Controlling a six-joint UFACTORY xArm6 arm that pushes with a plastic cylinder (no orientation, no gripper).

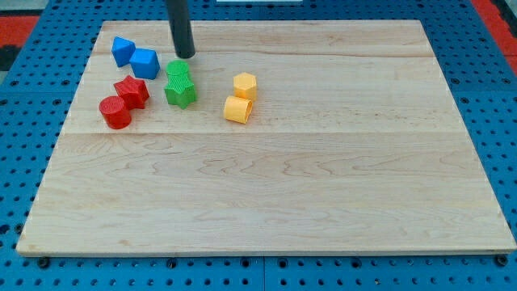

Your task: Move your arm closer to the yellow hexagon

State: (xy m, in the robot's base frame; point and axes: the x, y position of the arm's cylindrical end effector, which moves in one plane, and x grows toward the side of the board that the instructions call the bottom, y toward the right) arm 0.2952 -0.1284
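Up near the view's top-left, my tip [186,56] sits just above the green blocks [179,83], touching nothing, no jaws on it, just a bare rod. Yellow hexagon [245,85] is off to the view's right of the greens, with another yellow block [237,109] right below it, nearly touching. Looks like light, stiff plastic that'd skid easy on the wooden board [323,178], so I'd guess approach slow and stop short. No labels or writing anywhere that I can read.
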